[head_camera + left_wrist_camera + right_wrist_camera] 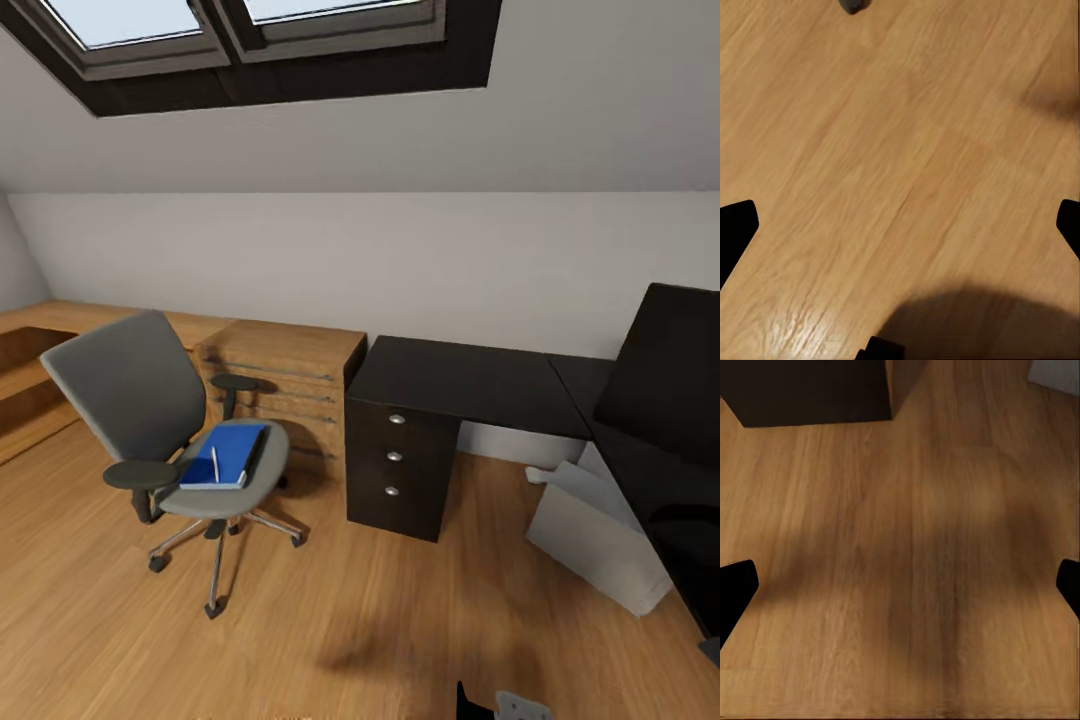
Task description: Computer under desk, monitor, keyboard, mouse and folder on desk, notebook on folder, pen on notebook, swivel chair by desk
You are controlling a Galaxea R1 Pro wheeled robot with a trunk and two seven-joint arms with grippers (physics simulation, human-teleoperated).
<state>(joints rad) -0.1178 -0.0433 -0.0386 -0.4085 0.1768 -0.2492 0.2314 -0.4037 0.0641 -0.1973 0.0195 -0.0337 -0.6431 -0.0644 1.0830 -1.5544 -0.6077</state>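
chair: we see the swivel chair (150,420) on the wood floor (380,620), left of the tabletop (470,385)
folder: blue folder (228,452) on its seat, pen (214,463) on top
computer: tower (598,525) tipped under the tabletop
claws: left claw (900,225) and right claw (900,585) both spread wide over floor, holding nothing

This is a room under the roof of a home, set up for desk work. The ceiling slants and has a window (240,25) in it. The floor (400,620) is wood. A black desk (470,385) with drawers stands by the wall, and a grey swivel chair (150,420) sits nearby.
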